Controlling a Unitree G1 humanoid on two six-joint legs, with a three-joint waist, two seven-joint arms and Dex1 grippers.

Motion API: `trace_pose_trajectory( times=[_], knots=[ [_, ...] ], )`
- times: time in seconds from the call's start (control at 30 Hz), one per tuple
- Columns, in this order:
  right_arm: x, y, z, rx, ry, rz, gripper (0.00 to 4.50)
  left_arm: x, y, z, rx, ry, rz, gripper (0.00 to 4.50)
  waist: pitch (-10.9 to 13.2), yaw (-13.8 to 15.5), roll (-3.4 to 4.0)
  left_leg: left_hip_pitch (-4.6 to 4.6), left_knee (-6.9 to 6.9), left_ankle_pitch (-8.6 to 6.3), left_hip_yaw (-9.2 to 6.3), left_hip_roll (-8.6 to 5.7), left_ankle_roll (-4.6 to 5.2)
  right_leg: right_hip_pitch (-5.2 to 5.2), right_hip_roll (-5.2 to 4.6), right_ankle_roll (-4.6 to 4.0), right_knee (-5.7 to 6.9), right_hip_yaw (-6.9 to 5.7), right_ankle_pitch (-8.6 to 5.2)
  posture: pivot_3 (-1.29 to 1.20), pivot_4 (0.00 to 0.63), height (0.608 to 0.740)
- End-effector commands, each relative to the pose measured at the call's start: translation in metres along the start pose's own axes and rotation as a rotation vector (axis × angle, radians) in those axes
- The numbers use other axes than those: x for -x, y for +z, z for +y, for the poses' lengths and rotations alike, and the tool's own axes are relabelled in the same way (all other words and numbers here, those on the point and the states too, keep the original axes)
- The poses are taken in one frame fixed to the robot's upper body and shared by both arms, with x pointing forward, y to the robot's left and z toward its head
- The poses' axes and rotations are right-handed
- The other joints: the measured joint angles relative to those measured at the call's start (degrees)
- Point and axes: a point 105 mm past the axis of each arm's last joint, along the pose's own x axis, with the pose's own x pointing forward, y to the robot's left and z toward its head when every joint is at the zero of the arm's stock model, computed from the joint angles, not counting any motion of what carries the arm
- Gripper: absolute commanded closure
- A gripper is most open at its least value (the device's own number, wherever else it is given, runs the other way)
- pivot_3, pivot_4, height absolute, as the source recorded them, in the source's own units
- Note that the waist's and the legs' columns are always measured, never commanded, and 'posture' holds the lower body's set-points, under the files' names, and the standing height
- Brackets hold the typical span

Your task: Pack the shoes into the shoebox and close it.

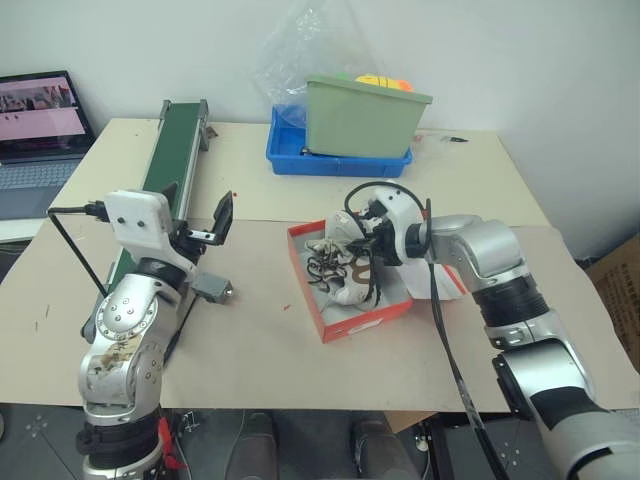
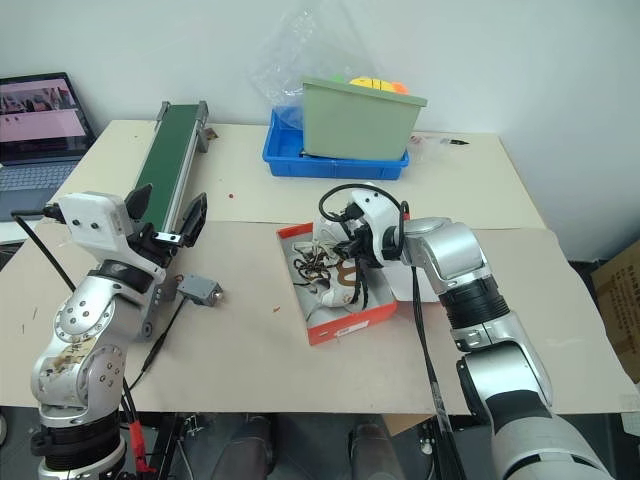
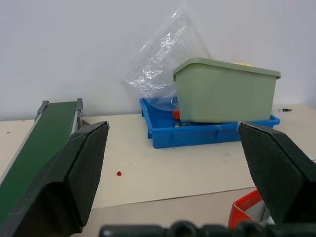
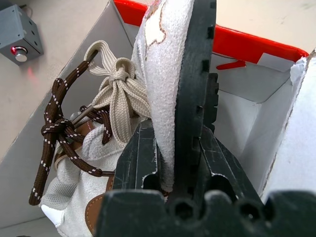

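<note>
One shoe (image 4: 173, 74) is clamped edge-on between the right gripper's (image 1: 377, 243) fingers, inside the open red shoebox (image 1: 345, 322). Well apart, the left gripper (image 1: 200, 215) is spread wide and empty.

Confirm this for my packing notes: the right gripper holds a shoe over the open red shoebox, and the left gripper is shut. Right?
Not quite. The left gripper is open: the left wrist view shows its two black fingers spread wide with nothing between them. The rest stands: the right gripper is clamped on a shoe over the open red shoebox.
</note>
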Motion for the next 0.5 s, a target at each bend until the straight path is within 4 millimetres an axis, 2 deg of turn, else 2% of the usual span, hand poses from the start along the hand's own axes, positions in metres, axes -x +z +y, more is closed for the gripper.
trace_pose_trajectory(
  times=[0.03,0.2,0.37,0.5],
  knots=[
    [-0.001,-0.017,0.002,0.022,-0.007,0.071,4.13,0.001,0.01,-0.002,-0.011,-0.003,-0.049,0.01,0.0,0.02,0.0,0.0,0.0,0.0,0.0,0.0,0.0,0.0,0.0,0.0,0.0,0.0,0.0,0.0,0.15,0.74],
    [0.007,-0.009,0.016,0.102,0.048,0.077,4.13,0.001,0.007,-0.003,-0.009,-0.002,-0.04,0.01,0.0,0.23,0.0,0.0,0.0,0.0,0.0,0.0,0.0,0.0,0.0,0.0,-0.01,0.0,0.0,0.0,0.15,0.74],
    [0.028,0.018,0.026,0.147,0.11,0.033,4.13,0.003,0.003,-0.004,-0.004,0.001,-0.031,0.01,0.0,0.23,0.0,0.0,0.0,0.0,0.01,0.0,0.0,-0.04,0.0,0.0,0.01,0.01,0.0,0.0,0.15,0.74],
    [0.034,0.021,0.032,0.192,0.145,0.045,4.13,0.001,0.003,-0.004,-0.002,-0.001,-0.031,0.01,0.0,-0.15,0.0,0.0,0.0,0.0,0.0,0.01,0.0,-0.06,0.01,0.0,0.01,0.02,0.0,0.0,0.15,0.74]
  ],
)
